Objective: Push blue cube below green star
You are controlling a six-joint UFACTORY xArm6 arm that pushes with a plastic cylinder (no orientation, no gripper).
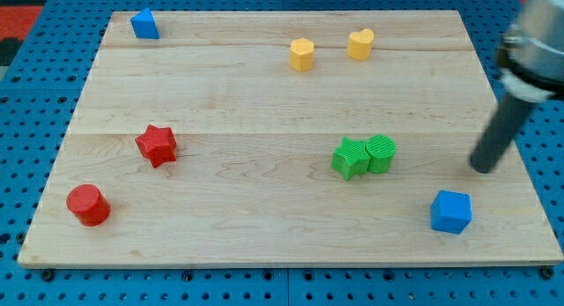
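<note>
Near the table's bottom-right corner sits the blue cube [450, 211], and my tip [481, 167] hovers just above-right of it, bare rod, nothing grasped. Green star [351, 158] waits mid-board, touching a green block [382, 153].

My body shows only near the bench's right edge, up by its top right corner. The part you can see is a straight, round rod. It is very dark, almost black, and smooth, with no marks or screws that I can make out. My tip [482, 167] is its lower end, plain and blunt. Higher up, the rod goes into a fatter part that is grey and black. That part is blurry, so its shape is hard to tell. It runs out past the picture's edge.
</note>
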